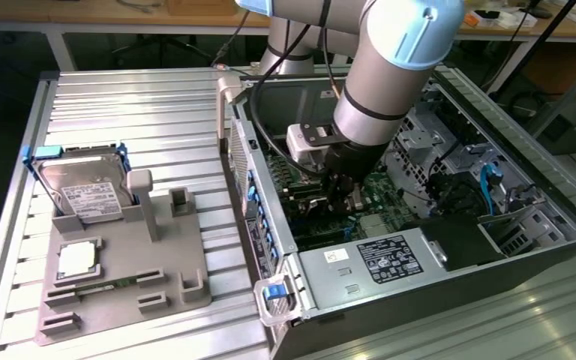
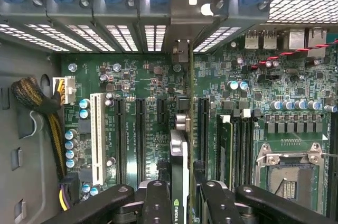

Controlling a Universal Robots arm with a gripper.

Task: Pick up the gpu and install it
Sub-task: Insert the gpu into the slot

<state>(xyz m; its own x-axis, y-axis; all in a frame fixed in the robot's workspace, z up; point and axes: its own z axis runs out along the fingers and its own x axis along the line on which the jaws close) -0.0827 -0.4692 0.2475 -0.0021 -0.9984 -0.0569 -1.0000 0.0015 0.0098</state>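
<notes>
The claw grips the gpu edge-on between its fingers, inside the computer case, just above the motherboard slots ahead of it. The card looks light, stiff and fragile; holding its bare upper edge seems safest.

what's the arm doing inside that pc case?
The arm's pincer is shut on the gpu, held edge-on above the motherboard inside the open computer case. The card hangs over the expansion slots, lined up toward the rear bracket openings; it does not look seated. On the grey fixture tray beside the case sit a hard drive and a memory stick.
</notes>
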